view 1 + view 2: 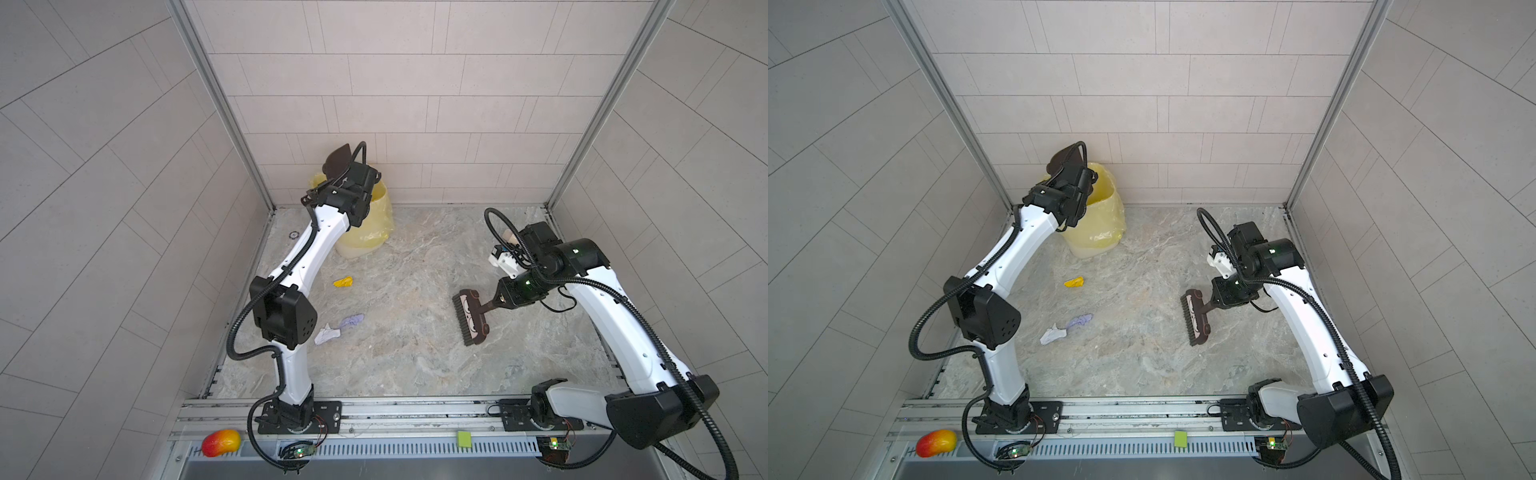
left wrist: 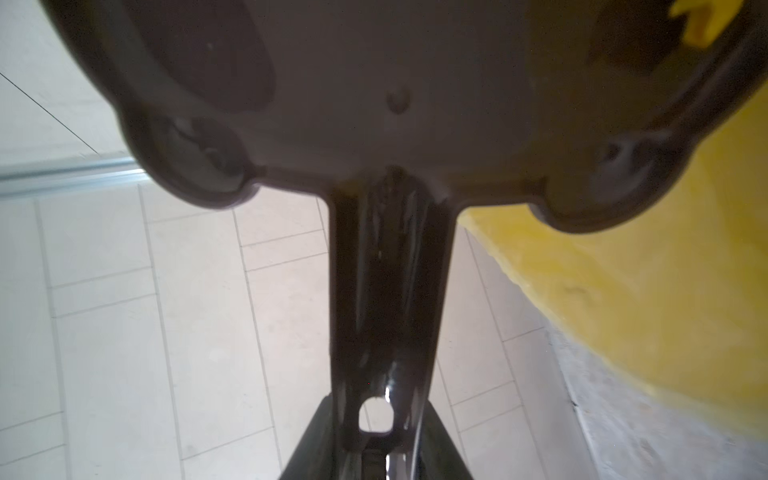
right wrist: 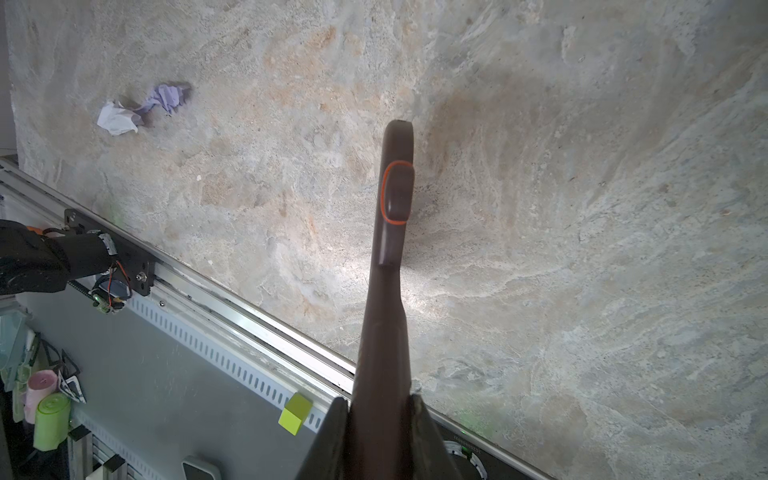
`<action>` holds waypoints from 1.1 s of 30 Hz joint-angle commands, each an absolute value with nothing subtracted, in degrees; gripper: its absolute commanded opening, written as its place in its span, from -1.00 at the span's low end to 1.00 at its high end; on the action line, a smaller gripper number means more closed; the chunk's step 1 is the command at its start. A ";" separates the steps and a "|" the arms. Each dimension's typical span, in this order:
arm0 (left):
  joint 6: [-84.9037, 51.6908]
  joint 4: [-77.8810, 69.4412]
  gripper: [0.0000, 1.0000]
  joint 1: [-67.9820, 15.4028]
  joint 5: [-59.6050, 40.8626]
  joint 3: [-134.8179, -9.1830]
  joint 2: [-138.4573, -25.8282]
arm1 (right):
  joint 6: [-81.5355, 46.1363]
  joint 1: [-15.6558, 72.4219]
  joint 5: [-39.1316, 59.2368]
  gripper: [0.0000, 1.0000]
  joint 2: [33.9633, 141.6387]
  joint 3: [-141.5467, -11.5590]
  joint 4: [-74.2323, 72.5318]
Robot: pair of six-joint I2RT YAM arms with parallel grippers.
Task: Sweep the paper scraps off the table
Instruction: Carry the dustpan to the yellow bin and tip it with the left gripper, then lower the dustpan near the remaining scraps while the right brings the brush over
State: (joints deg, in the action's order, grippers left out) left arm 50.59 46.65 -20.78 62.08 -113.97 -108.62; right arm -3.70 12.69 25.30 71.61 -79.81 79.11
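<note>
Over the yellow-lined bin [image 1: 382, 216] the left gripper [image 2: 376, 440] clamps a dustpan [image 2: 374, 83], the right gripper [image 3: 380, 432] — well off from the bin — pinches a brush [image 1: 469, 318]; 3 paper scraps [image 1: 352, 321] lie on the table [image 1: 415, 353] before the bin, so a stroke without the pan may scatter them.

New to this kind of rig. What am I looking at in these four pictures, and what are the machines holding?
These are two white robot arms, left arm and right arm, bolted at the front of a marble-patterned table. Both top views look down on everything; each wrist view looks along one gripper. The left gripper grips a dark dustpan at the yellow-bagged bin. The right gripper grips a brush. On the table lie a yellow scrap, a lilac scrap and a white scrap. A mango toy and green square sit on the front frame.
</note>
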 commanded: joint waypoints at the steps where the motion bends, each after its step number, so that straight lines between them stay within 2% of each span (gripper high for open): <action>1: 62.54 32.58 -1.00 -20.91 66.70 -111.62 -103.86 | -3.96 12.48 25.52 -1.00 69.70 -80.60 79.79; 19: 62.92 28.34 -1.00 -20.98 67.89 -105.73 -100.03 | -5.55 14.12 25.64 -1.00 68.83 -81.22 78.90; 22: 56.33 33.71 -1.00 -21.01 66.71 -107.42 -99.15 | -6.61 15.09 26.37 -1.00 68.73 -80.96 77.84; 28: 30.97 55.25 -1.00 -21.16 57.94 -113.47 -95.56 | -11.51 19.78 29.83 -1.00 68.73 -79.38 71.76; 33: 16.01 61.42 -1.00 -21.21 46.78 -108.67 -87.81 | -18.78 26.28 33.27 -1.00 69.57 -77.87 62.16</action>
State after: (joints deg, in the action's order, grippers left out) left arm 30.11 54.30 -20.99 54.24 -109.86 -93.58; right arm -13.43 23.57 29.61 70.08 -78.32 69.54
